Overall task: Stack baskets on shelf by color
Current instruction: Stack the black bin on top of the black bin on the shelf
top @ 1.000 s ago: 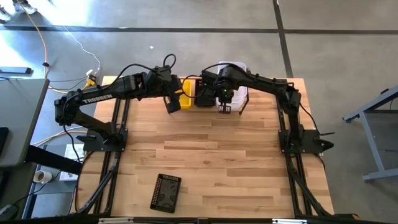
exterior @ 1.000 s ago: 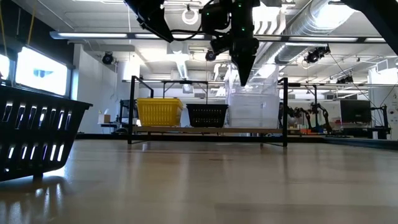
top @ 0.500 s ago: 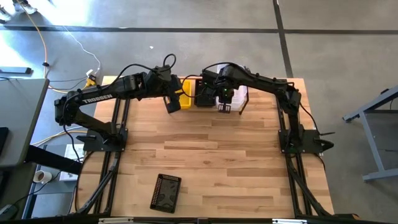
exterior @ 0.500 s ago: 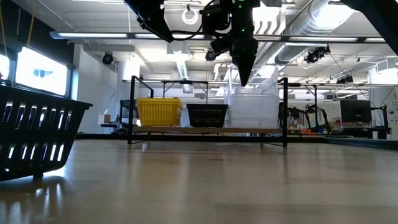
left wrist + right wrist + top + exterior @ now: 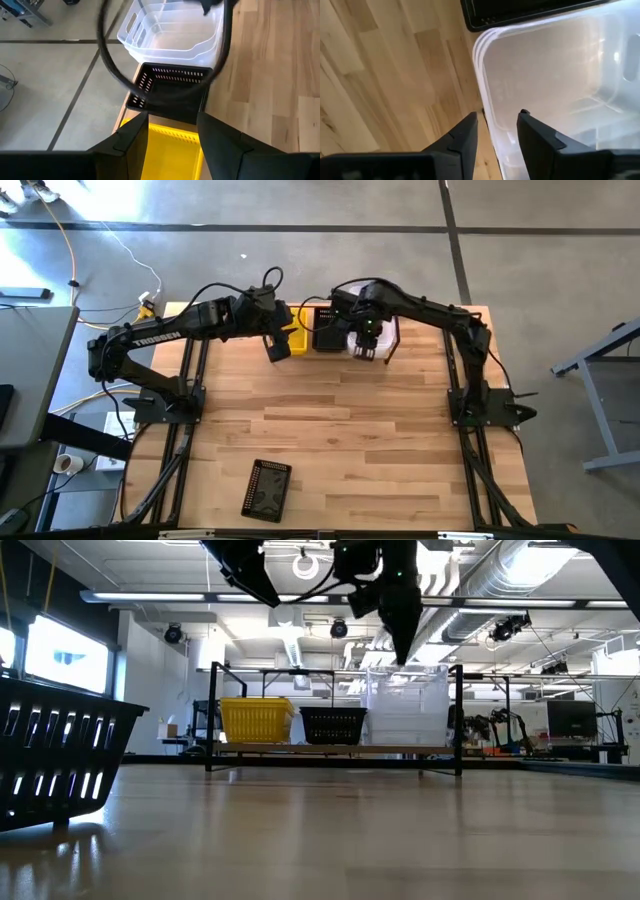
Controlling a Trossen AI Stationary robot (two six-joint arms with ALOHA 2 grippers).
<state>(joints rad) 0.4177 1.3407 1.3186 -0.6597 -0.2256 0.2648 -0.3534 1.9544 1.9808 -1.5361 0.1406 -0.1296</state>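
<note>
Your right claw (image 5: 496, 131) hangs parted and empty astride the light, slippery clear plastic basket's (image 5: 560, 85) thin rim; lift clear of that stiff wall.

The left arm (image 5: 170, 335) and right arm (image 5: 440, 320) are black, with black cables looping over them. The left arm has white letters on it. A small green light shines on the right one.

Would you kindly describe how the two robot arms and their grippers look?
Both arms are dark, jointed and slim, with black cables looping above them. The left arm carries white TROSSEN lettering. The left gripper and right gripper each have two dark, angular fingers.
</note>
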